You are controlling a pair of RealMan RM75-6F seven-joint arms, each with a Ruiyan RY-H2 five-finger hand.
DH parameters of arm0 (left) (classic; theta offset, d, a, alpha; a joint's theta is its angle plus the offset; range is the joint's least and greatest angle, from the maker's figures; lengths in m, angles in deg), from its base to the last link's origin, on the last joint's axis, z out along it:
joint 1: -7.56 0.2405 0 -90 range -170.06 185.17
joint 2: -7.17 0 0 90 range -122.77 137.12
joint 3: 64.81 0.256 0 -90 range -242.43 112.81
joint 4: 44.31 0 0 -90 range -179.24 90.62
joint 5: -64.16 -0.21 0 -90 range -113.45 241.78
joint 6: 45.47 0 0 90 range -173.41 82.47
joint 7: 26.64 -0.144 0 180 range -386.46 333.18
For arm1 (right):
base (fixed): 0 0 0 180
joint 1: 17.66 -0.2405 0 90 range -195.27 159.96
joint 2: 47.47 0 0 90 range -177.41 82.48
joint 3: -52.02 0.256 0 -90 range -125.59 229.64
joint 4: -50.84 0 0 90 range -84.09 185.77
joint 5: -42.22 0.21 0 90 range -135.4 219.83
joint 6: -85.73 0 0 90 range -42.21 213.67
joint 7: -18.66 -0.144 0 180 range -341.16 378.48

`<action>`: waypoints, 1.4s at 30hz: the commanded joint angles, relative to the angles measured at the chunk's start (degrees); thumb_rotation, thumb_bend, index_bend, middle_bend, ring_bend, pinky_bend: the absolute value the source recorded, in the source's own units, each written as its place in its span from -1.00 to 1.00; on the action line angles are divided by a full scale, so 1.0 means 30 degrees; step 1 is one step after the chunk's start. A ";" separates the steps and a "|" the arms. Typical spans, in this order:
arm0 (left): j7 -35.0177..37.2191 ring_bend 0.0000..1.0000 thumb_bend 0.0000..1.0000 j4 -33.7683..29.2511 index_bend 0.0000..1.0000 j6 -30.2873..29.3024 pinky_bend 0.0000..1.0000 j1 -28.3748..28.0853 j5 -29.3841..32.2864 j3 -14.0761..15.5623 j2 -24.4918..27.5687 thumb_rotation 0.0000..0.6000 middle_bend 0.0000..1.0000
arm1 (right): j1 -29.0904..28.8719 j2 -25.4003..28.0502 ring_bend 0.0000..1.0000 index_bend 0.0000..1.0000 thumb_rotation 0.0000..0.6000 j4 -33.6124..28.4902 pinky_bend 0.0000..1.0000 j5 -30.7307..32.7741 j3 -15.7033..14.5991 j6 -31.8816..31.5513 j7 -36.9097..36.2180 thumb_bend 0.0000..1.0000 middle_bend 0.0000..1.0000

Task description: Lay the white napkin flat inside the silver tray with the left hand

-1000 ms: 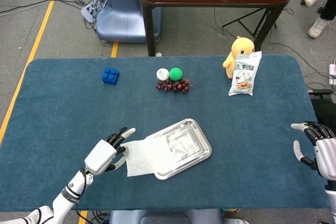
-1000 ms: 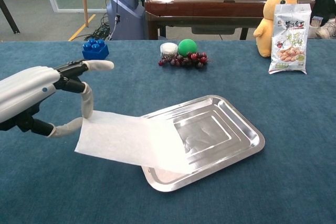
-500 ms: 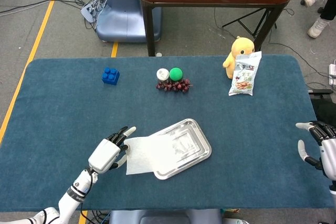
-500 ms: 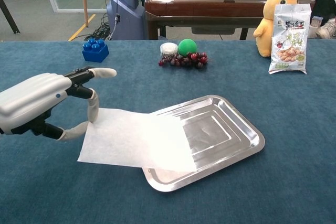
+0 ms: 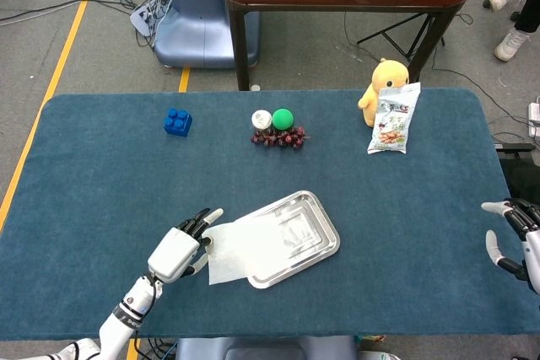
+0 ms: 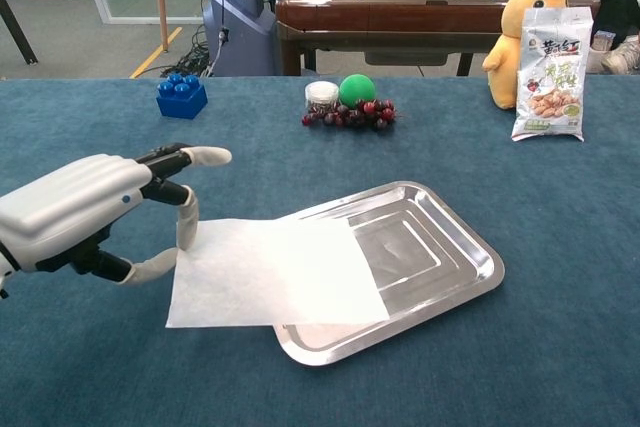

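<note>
Left hand pinching napkin edge has slid it further over tray, still half hanging off

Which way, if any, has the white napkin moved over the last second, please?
Yes. The white napkin has slid to the right, further over the silver tray, pushed by the left hand; part still overhangs the tray's left rim.

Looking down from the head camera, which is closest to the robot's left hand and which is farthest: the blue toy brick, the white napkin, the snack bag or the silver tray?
From the left hand:
1. White napkin, right at its fingertips.
2. Silver tray, just beyond the napkin, toward the table's middle.
3. Blue toy brick, at the far edge on the left.
4. Snack bag, at the far edge on the right, leaning against the yellow plush.
</note>
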 commanded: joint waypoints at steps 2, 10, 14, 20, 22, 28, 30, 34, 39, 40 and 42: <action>-0.0064 -0.97 -0.20 0.0097 0.36 0.0247 -0.44 -0.0088 0.0120 -0.0039 -0.0150 1.00 -0.84 | 0.0095 0.0151 -0.52 -0.36 1.00 -0.0035 -0.48 0.0104 0.0008 -0.0053 -0.0158 0.01 -0.26; -0.0689 -0.97 -0.20 0.0170 0.37 0.1025 -0.44 -0.0278 0.0760 -0.0286 -0.0388 1.00 -0.84 | 0.0348 0.0449 -0.52 -0.36 1.00 -0.0059 -0.48 0.0216 0.0059 -0.0366 -0.0655 0.01 -0.26; -0.1134 -0.97 -0.20 0.0059 0.37 0.1381 -0.44 -0.0343 0.1129 -0.0404 -0.0407 1.00 -0.84 | 0.0418 0.0514 -0.52 -0.36 1.00 -0.0034 -0.48 0.0164 0.0043 -0.0451 -0.0843 0.01 -0.26; -0.1638 -0.98 -0.20 -0.0154 0.37 0.1623 -0.44 -0.0378 0.1310 -0.0375 -0.0539 1.00 -0.84 | 0.0549 0.0613 -0.52 -0.36 1.00 0.0040 -0.48 0.0108 0.0062 -0.0684 -0.1211 0.01 -0.26; -0.1680 -0.98 -0.20 -0.0144 0.37 0.1685 -0.44 -0.0395 0.1326 -0.0349 -0.0641 1.00 -0.84 | 0.0618 0.0641 -0.52 -0.36 1.00 0.0058 -0.48 0.0096 0.0072 -0.0811 -0.1333 0.01 -0.26; -0.1980 -0.97 -0.20 -0.0131 0.37 0.2003 -0.44 -0.0541 0.1340 -0.0271 -0.0917 1.00 -0.84 | 0.0772 0.0683 -0.52 -0.36 1.00 0.0153 -0.48 0.0092 0.0132 -0.1107 -0.1665 0.01 -0.26; -0.2095 -0.98 -0.20 -0.0193 0.37 0.2050 -0.44 -0.0591 0.1313 -0.0269 -0.0982 1.00 -0.84 | 0.0813 0.0697 -0.52 -0.36 1.00 0.0186 -0.48 0.0067 0.0140 -0.1184 -0.1756 0.01 -0.26; -0.2352 -0.98 -0.20 -0.0281 0.37 0.2209 -0.44 -0.0701 0.1332 -0.0289 -0.1092 1.00 -0.84 | 0.0915 0.0732 -0.52 -0.36 1.00 0.0225 -0.48 0.0002 0.0157 -0.1399 -0.1943 0.01 -0.26; -0.2649 -0.98 -0.20 -0.0420 0.37 0.2404 -0.44 -0.0832 0.1412 -0.0345 -0.1224 1.00 -0.84 | 0.1041 0.0747 -0.52 -0.36 1.00 0.0310 -0.48 -0.0016 0.0190 -0.1631 -0.2203 0.01 -0.26; -0.2704 -0.98 -0.20 -0.0447 0.37 0.2426 -0.44 -0.0854 0.1415 -0.0354 -0.1253 1.00 -0.84 | 0.1058 0.0747 -0.52 -0.36 1.00 0.0331 -0.48 -0.0014 0.0199 -0.1663 -0.2254 0.01 -0.26; -0.2805 -0.98 -0.20 -0.0525 0.37 0.2449 -0.44 -0.0908 0.1394 -0.0375 -0.1321 1.00 -0.84 | 0.1102 0.0757 -0.52 -0.36 1.00 0.0367 -0.48 -0.0031 0.0220 -0.1765 -0.2358 0.01 -0.26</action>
